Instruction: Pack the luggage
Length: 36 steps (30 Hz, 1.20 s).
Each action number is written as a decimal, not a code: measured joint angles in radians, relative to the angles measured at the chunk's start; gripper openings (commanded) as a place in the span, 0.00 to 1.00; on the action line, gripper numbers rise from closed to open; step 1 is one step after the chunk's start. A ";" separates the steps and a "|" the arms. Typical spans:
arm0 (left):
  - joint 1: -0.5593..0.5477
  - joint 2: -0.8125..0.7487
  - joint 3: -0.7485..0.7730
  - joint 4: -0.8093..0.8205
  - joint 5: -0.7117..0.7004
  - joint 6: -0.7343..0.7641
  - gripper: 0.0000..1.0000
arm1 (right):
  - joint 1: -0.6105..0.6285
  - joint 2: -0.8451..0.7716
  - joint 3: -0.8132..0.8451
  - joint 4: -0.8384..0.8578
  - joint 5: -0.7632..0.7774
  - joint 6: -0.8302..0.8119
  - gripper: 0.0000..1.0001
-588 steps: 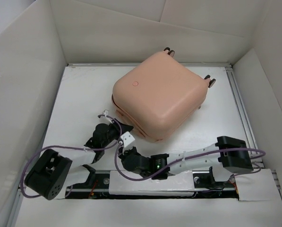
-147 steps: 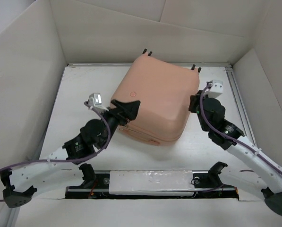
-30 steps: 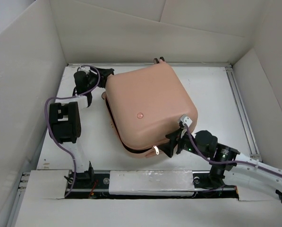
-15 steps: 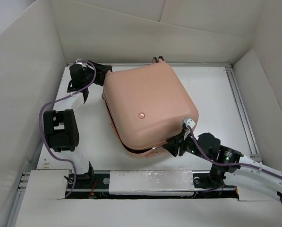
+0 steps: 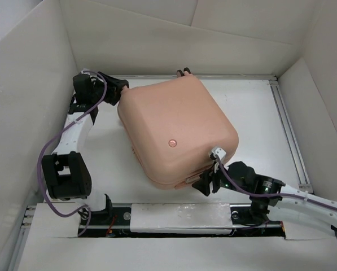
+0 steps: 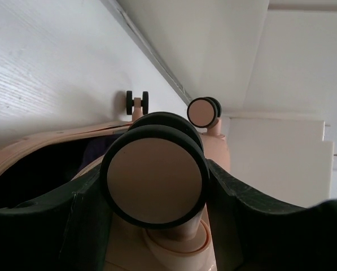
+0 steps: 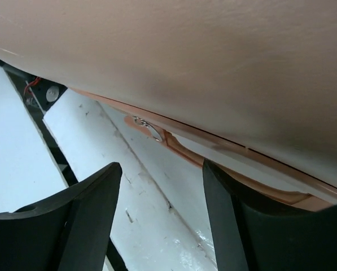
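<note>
The luggage (image 5: 176, 132), a pale peach hard-shell case, lies flat in the middle of the table. My left gripper (image 5: 118, 88) is at its back-left corner, shut on a pink-and-black caster wheel (image 6: 154, 175), with a finger (image 6: 81, 223) pressed against each side. Two more wheels (image 6: 204, 112) show beyond it, and a dark gap (image 6: 38, 172) opens between the shells. My right gripper (image 5: 205, 183) is at the case's near corner, open, with only table between its fingers (image 7: 86, 217). A metal zipper pull (image 7: 148, 129) hangs from the seam just ahead.
Tall cardboard walls (image 5: 27, 113) box in the white table on the left, back and right. A metal rail (image 5: 287, 130) runs along the right side. The arms' mounting bar (image 5: 179, 215) lies along the near edge, close under the right gripper.
The left gripper has swung left and slightly back with the wheel, turning the luggage a little. The right gripper slid along the near edge, closed partway and opened again.
</note>
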State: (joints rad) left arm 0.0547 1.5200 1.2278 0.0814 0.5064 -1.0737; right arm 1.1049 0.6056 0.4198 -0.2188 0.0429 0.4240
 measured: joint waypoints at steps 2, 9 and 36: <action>0.014 -0.026 -0.008 -0.037 0.003 0.014 0.00 | 0.010 0.002 -0.008 0.009 0.000 0.001 0.66; 0.043 -0.154 -0.096 -0.109 -0.051 0.101 0.00 | 0.024 0.024 -0.098 0.148 0.021 0.020 0.62; 0.162 -0.181 -0.466 0.282 -0.014 0.028 0.00 | 0.129 0.212 -0.138 0.404 0.211 0.089 0.00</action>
State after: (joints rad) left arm 0.2165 1.3388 0.7620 0.3630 0.4927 -1.0458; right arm 1.2343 0.8173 0.2817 0.1852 0.2535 0.5133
